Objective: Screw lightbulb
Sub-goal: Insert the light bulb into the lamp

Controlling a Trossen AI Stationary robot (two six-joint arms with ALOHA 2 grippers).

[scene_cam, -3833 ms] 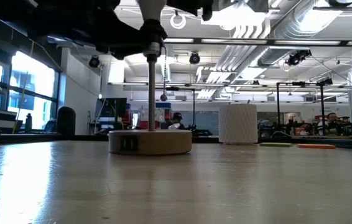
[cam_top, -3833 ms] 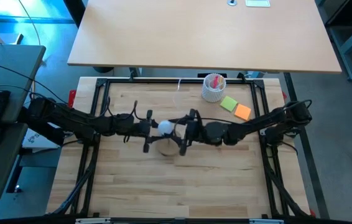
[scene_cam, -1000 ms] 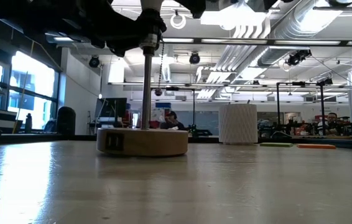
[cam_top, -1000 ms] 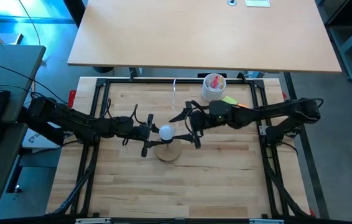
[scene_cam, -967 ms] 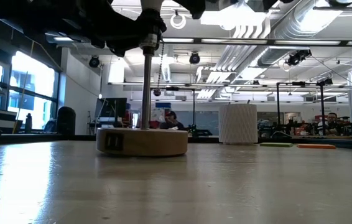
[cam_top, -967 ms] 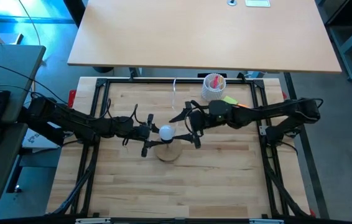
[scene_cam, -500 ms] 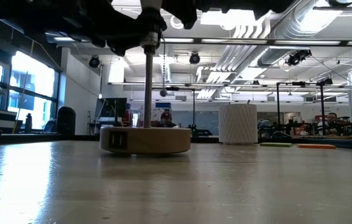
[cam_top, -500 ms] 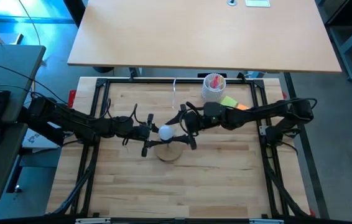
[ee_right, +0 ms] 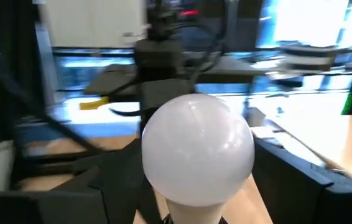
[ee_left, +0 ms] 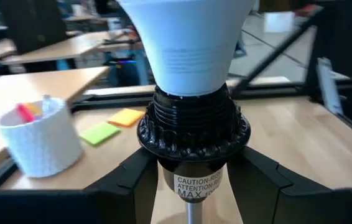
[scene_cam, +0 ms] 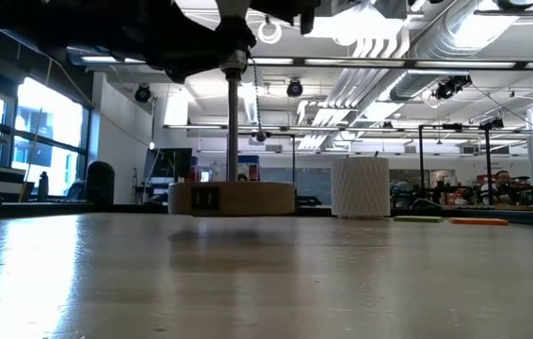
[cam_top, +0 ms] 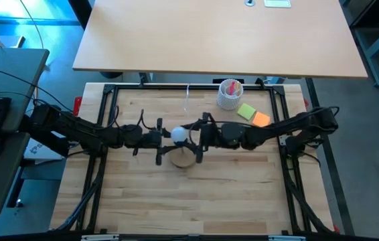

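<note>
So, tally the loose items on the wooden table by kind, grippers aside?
Lightbulb: 1
Lamp stand: 1
White ribbed cup: 1
Sticky-note pads: 2, green and orange
Total: 5

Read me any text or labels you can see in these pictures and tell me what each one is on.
"CAUTION-RIS...", "ATTENTION-RIS...", "MAX 10...": white label on the black lamp socket below the lightbulb, each line cut off at the curve.
Nothing else carries readable text.
</note>
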